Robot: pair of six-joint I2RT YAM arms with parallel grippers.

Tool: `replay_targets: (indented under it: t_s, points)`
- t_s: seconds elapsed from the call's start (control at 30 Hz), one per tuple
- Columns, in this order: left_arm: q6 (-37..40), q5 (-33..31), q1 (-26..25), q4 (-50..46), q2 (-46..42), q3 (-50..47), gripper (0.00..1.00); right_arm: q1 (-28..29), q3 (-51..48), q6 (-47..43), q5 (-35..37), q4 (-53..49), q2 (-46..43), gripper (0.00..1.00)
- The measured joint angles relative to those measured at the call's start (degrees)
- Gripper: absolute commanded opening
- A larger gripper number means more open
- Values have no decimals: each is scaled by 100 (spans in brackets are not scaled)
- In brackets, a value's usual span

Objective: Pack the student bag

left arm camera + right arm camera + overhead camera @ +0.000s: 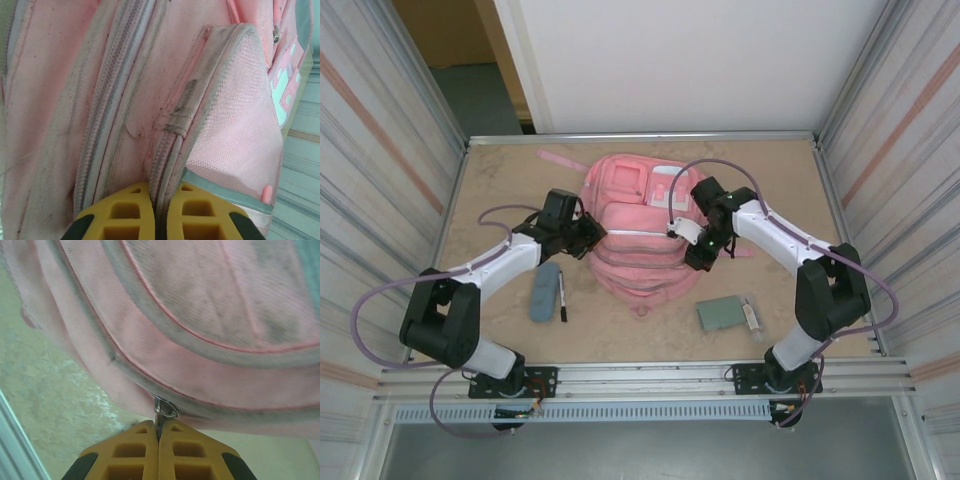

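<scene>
top external: left pincer (160, 202) is clenching a seam (161, 150) of the large pink fabric backpack (630, 215), right pincer (159, 432) its metal zipper pull (163, 411); grey-blue pouch (544, 292) is lying unpacked.

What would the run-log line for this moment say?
left pincer: shut on zipper seam of student bag | right pincer: shut on metal zipper pull | blue-grey pouch, pen: outside bag

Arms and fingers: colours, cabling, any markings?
Left arm and right arm match: black joints and bases, white link shells, a lilac cable looping along each. Fingers are yellow moulded blocks with rectangular cut-outs and dark grey outer corners. No markings legible.
</scene>
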Motion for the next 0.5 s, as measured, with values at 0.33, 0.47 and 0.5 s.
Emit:
replay_targets:
  t_s: [0.33,0.47,0.5]
  points:
    - [-170,-197,-186,295,101,-9,0,378,-411,1720,-715,898,-122,0]
    - [-254,-234,-262,334,149,-9,0,564,-817,2649,-809,1692,-551,0]
    - [-267,-243,-273,339,160,-9,0,627,-848,2852,-791,1836,-614,0]
